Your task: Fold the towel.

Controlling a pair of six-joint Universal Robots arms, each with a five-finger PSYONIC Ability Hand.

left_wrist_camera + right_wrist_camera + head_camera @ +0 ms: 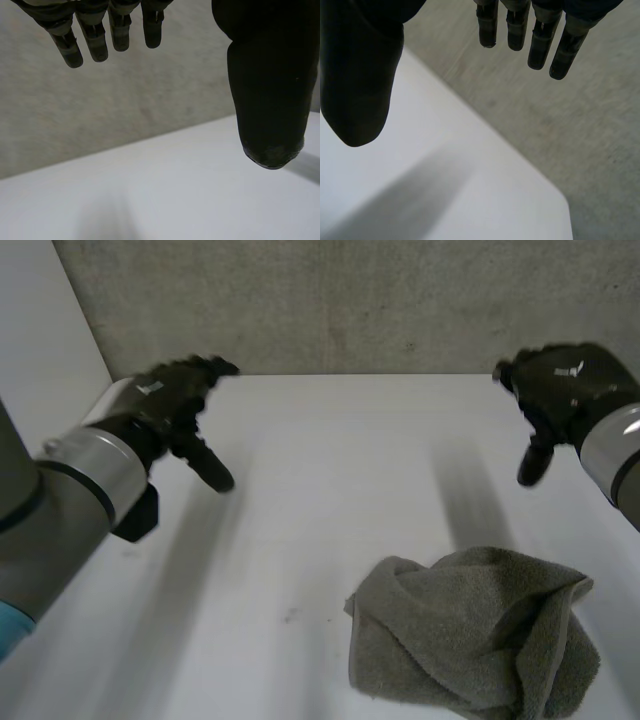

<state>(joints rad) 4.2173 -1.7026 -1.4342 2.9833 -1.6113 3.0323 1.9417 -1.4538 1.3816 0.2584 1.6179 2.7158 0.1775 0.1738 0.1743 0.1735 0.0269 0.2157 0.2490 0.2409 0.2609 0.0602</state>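
Holding the left hand [172,400] up over the far left part of the white table [330,490], close to the grey wall [350,300], with the grey forearm [85,485] reaching in from the near left. Seen from the left wrist: fingers [95,42] straight and side by side, pointing toward the wall, thumb [270,90] spread well away from them, its tip above the tabletop. Gripping nothing, with bare table and wall showing through the wide gap. In the head view, thumb angled down toward the table, back of the hand turned up.

Mirroring that pose with the right hand [560,385] over the far right part of the table, also near the wall, forearm coming in from the right. Seen from the right wrist: fingers straight and loosely together, thumb held wide to one side, nothing between them. In the head view, thumb likewise hanging down toward the tabletop. Both hands raised off the surface as far as can be told, and well apart from each other.

Lying in a crumpled heap on the near right part of the table: grey towel [470,635], rumpled, with loose folds and one flap turned over the top, not laid flat. Nearer the right arm than the left, well apart from both hands, touched by neither.
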